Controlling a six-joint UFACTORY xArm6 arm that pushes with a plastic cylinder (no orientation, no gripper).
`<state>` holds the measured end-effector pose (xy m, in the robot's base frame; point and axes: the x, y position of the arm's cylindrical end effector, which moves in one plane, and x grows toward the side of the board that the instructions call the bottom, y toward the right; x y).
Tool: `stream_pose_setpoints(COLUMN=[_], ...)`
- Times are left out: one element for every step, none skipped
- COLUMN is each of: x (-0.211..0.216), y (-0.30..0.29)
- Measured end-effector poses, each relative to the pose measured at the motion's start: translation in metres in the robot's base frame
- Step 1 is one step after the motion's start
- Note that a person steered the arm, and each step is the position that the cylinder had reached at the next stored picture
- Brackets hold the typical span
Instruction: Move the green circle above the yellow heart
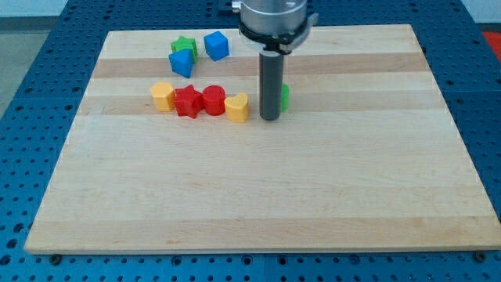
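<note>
Going from the view's left across the worktop [258,196], a row of blocks sits touching or nearly so: a yellow block [162,95], a red star [187,101], a red round block [214,99], then the yellow heart [236,107]. Above that row, toward the view's top, a green star [185,45] sits with a blue block [182,63] just below it and a blue cube [216,45] to its right. Right of the heart stands my tool, a plain rod with nothing to open or close, my tip [270,118] resting on the worktop between the heart and the green circle [284,96]. The circle is mostly hidden behind the rod, so I think I am touching it but cannot be sure. To do this well, I should get round to the circle's right side and nudge it up and leftward in short strokes, clear of the heart.
</note>
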<state>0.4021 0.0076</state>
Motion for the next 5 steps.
stream_pose_setpoints(x=[-0.028,-0.025,0.003,0.012,-0.008], y=[-0.011,-0.013,-0.010,0.030,0.055])
